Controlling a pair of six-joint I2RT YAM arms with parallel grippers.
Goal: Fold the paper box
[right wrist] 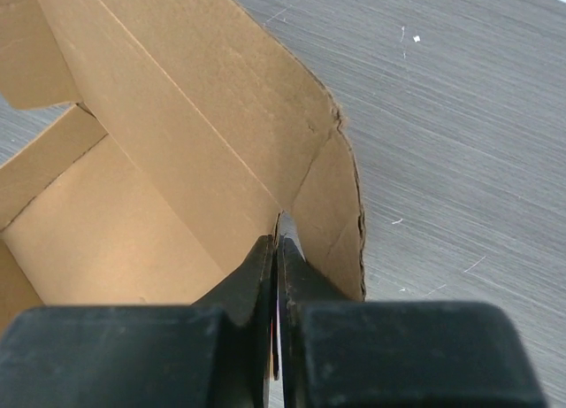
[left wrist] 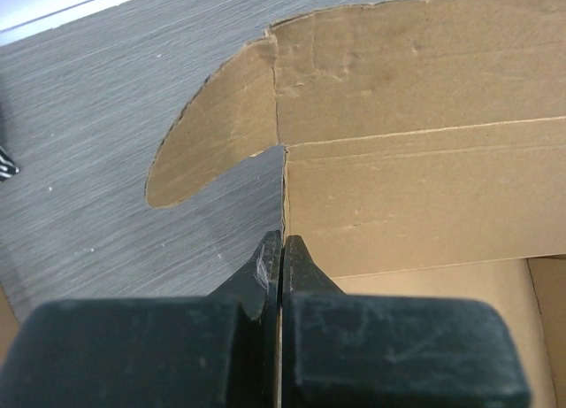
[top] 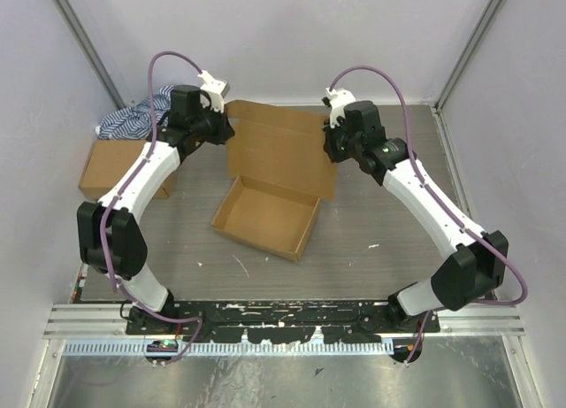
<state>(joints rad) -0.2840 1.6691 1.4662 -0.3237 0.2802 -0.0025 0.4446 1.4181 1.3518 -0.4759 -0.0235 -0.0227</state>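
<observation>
Grey wood-grain counter (top: pixel 380 222) fills the top view, scuffed, with a few white flecks. Pale walls (top: pixel 292 27) on three sides, metal frame posts (top: pixel 88 45) in the far corners, aluminium rail (top: pixel 265 333) and black base plate (top: pixel 292 312) along the near edge. The paper box (top: pixel 265 215) sits mid-counter: open tray nearest the arms, lid panel laid back toward the far wall. Left hand (top: pixel 228 118) is at the lid's far-left corner, right hand (top: pixel 329 144) at its right edge. A sealed brown carton (top: pixel 110 167) sits well left of the box, with a blue-and-white striped cloth (top: pixel 131 120) bunched behind it. Left wrist: left hand (left wrist: pixel 281 249) is pressed together, tips right at the vertical cut edge of the box wall (left wrist: pixel 416 187). Can't tell if any card is nipped between them. A rounded side flap (left wrist: pixel 217 134) lies out over the bare counter (left wrist: pixel 106 125), and a pale wall strip (left wrist: pixel 53 1) shows top left. Right wrist: right hand (right wrist: pixel 276 257) is also pressed together, tips at the notch where the lid panel (right wrist: pixel 177 116) meets its end flap (right wrist: pixel 336 213). Again can't tell if card is caught. Grey counter (right wrist: pixel 460 142) to the right, streaky grain, scattered white specks.
</observation>
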